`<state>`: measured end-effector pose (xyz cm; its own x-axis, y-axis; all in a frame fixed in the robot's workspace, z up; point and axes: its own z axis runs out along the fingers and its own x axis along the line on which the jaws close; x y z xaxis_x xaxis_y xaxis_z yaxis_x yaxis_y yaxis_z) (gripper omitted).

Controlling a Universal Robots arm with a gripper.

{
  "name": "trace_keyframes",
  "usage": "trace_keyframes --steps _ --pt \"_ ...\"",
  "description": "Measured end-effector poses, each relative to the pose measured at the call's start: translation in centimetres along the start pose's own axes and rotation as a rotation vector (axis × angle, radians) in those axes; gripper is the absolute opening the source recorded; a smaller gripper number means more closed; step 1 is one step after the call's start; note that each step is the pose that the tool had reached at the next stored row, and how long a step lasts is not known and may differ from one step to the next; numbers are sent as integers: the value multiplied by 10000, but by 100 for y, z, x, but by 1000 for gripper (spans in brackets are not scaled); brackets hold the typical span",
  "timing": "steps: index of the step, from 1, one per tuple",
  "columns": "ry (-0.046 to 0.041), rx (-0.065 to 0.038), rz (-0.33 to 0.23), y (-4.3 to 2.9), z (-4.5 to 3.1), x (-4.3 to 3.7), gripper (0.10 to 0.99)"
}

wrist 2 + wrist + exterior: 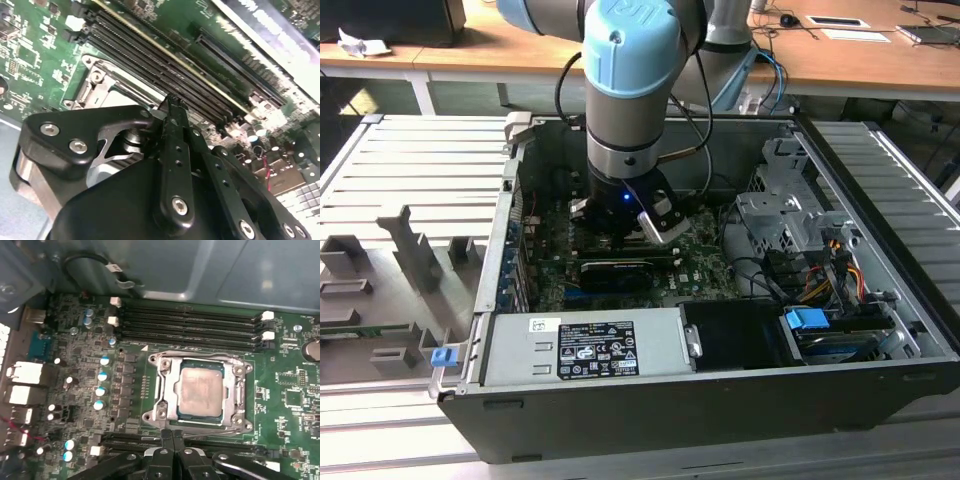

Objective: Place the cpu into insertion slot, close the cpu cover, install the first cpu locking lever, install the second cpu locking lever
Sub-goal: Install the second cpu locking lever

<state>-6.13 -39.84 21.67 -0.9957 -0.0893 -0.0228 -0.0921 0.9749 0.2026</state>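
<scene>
CPU status: cpu [201, 391] seated in the insertion slot [199, 424], mid-board on the green motherboard [285, 405].
Cover: cpu cover [168, 392] appears closed around the chip.
Levers: a thin wire lies along the socket's near edge; latching cannot be judged.
Gripper [172, 434]: fingers pressed together, apparently empty, just beside the socket.
View difference: exterior view shows the open computer case [720, 420]; first wrist view shows the socket.

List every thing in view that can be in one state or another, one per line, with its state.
cpu: seated in the insertion slot, metal face up.
insertion slot: occupied by the cpu.
cpu cover: down flat around the cpu, which shows through its window.
gripper: fingertips together, just beside the socket's edge, holding nothing.
computer case: side panel off, interior exposed.
memory slots: one holds a module, the others vacant.
</scene>
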Motion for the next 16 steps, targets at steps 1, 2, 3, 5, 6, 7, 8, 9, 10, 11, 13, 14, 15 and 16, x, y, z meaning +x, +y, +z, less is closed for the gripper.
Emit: trace_keyframes --steps 1,2,3,5,6,7,8,9,10,11,13,14,15,16 --pt "0 -21 -17 -7 -1 14 106" --pt "7 -43 -48 -8 -1 30 106" --pt "11 -73 -83 -8 0 41 106" --pt "36 -231 -274 -12 12 68 106" --pt "30 -396 -324 -22 23 91 106" --pt "16 -527 -327 -44 33 113 106" --pt "7 -597 -323 -61 42 133 106" --pt "-1 -683 -326 -69 63 147 106" --pt "-5 -703 -326 -72 79 148 106" --pt "-5 -712 -325 -75 91 149 106" --pt "-10 -761 -325 -84 136 150 106" --pt "-15 -809 -324 -85 140 151 106" --pt "-19 -843 -325 -85 144 150 106" --pt "-24 -886 -324 -86 152 151 106"
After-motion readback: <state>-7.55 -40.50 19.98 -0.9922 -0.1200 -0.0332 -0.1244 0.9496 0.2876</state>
